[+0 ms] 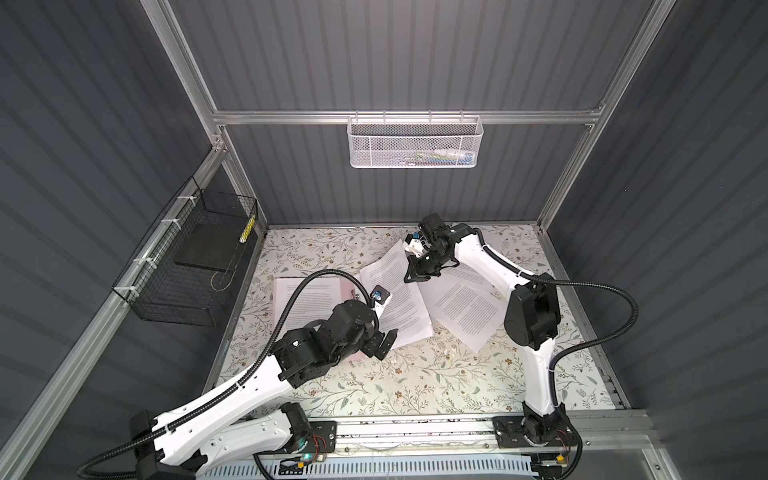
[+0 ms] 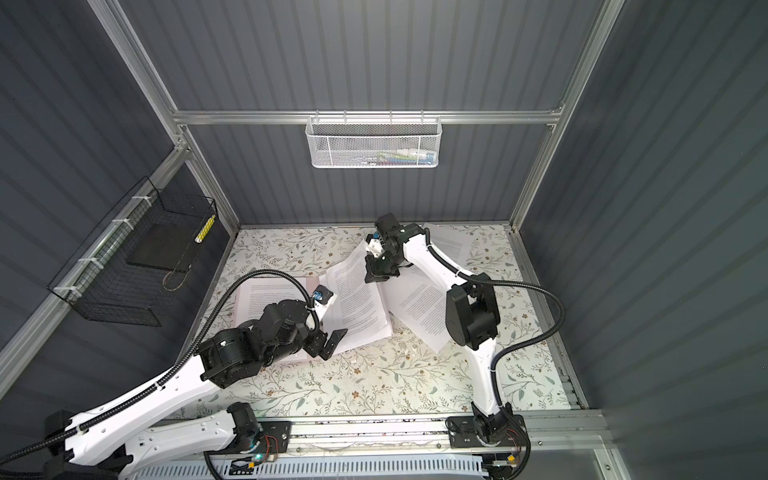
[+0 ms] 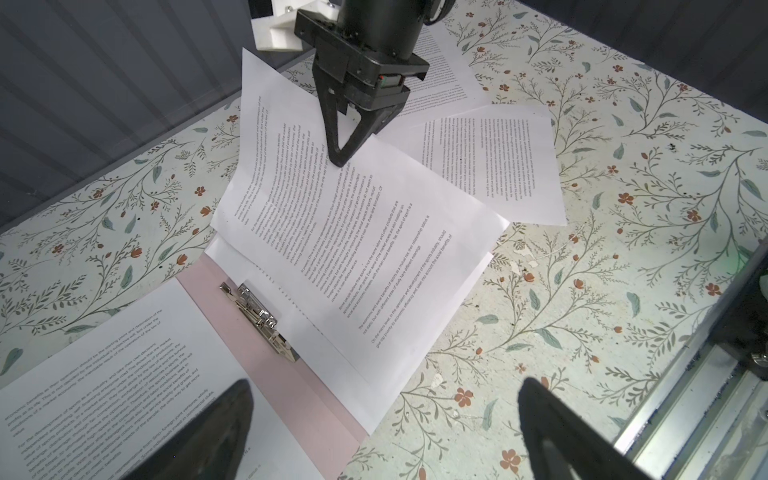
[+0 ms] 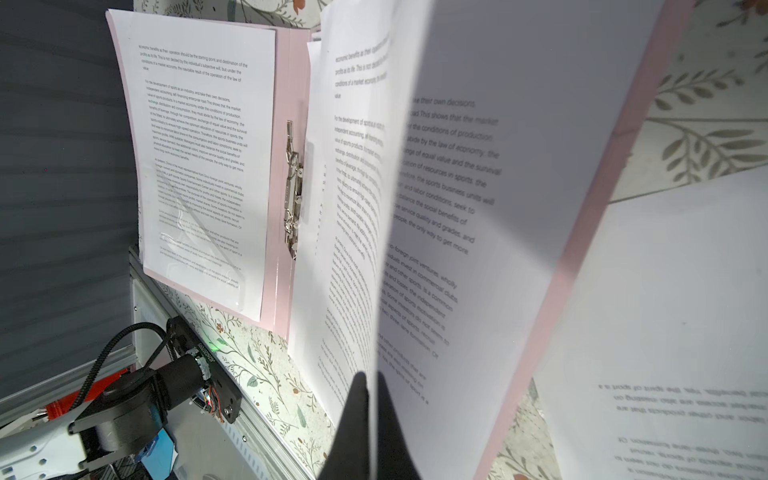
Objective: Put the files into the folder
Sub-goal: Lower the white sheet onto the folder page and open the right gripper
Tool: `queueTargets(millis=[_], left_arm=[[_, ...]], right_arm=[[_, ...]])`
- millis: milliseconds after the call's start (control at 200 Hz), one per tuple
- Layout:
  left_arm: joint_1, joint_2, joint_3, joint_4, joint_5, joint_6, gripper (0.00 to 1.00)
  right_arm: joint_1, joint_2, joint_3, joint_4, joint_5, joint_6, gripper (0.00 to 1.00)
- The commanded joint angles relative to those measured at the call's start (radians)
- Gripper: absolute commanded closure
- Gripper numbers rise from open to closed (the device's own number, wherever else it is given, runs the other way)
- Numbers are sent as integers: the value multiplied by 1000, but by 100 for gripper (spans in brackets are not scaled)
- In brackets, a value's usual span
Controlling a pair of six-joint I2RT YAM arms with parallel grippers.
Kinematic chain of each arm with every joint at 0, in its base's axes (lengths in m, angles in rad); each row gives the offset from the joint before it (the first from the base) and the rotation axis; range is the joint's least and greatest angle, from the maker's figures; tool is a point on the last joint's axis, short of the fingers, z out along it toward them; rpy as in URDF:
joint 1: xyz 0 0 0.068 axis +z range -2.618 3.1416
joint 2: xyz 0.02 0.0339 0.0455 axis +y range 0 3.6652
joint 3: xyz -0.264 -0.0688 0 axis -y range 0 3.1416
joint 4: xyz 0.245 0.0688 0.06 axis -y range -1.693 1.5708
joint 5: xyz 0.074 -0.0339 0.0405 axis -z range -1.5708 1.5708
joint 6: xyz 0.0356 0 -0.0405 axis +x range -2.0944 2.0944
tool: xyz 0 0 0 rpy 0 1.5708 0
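Several files (image 1: 399,303) are spread over the floral surface (image 1: 415,382), some in the folder and some outside it. The pale pink folder (image 3: 266,353) lies open and flat, toward 9 o'clock from the surface's middle in both top views. Its silver clip (image 3: 259,318) sits beside the spine. One printed sheet (image 1: 307,301) rests on the 9 o'clock flap. A small stack sits on the 3 o'clock flap, and its top sheet (image 3: 291,174) bends upward at the 12 o'clock end. There the right pincer (image 3: 340,160) is pressed together on the sheet's edge. The right wrist view shows the paper running between the dark fingertips (image 4: 357,415). The left pincer (image 1: 383,344) hangs with its jaws spread wide above the 6 o'clock end of that stack, holding nothing. More loose sheets (image 1: 461,311) lie overlapping on the surface at 3 o'clock of the folder. A far sheet (image 2: 449,245) lies toward 1 o'clock, partly under the right arm.
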Motion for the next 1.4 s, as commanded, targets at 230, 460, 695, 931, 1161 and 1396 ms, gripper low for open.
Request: queueTargets(millis=[230, 460, 695, 931, 1161, 1396], left_arm=[[15, 12, 22, -1, 34, 4, 0], [17, 16, 24, -3, 40, 6, 0], [19, 21, 24, -4, 45, 7, 0], [21, 25, 24, -6, 53, 9, 0], [22, 28, 25, -4, 55, 8, 0], [26, 32, 26, -4, 60, 9, 0]], right_arm=[[21, 31, -9, 34, -43, 53, 100], [30, 51, -10, 35, -50, 56, 100], [38, 60, -11, 42, -49, 65, 100], [42, 61, -10, 48, -55, 71, 100], [43, 67, -8, 50, -63, 73, 100], [45, 72, -8, 53, -66, 76, 100]])
